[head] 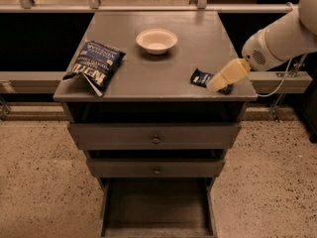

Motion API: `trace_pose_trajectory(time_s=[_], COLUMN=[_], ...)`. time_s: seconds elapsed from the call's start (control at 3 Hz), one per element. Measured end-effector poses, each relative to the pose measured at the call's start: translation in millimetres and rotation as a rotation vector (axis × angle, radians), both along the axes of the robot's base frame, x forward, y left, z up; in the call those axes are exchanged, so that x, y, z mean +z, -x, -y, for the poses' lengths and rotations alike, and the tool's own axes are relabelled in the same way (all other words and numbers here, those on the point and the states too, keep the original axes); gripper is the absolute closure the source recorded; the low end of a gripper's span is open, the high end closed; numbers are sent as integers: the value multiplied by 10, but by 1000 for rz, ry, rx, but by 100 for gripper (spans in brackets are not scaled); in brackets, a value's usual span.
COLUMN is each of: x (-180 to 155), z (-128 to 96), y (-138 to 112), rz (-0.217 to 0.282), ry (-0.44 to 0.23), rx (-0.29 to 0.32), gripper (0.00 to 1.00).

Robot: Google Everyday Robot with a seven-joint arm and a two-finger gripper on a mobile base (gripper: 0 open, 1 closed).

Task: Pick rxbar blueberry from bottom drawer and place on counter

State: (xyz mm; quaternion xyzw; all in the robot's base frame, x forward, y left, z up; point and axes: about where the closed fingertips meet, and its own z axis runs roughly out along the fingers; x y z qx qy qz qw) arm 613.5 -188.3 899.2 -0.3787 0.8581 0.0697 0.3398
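Rxbar blueberry (200,77): small flat dark navy wrapper with white print, lying on the surface near its front right corner.
Bottom drawer (157,207): deep plain grey wooden box, pulled out, nearest.
Surface (163,73): wide grey square cabinet top.
Claw (218,83): beige, on a white arm (277,38) reaching in from the right, over the bar's right end; apart or together, cannot tell.
Chip bag (94,66): blue-and-white, crinkled, at the left edge.
Bowl (156,40): small, round, cream, farther back, centre.
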Motion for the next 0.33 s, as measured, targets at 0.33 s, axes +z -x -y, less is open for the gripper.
trace_pose_trajectory(time_s=[0.33], x=[17], z=[-9], y=[54], rz=[-2], ry=[22], rx=[25], gripper=[0])
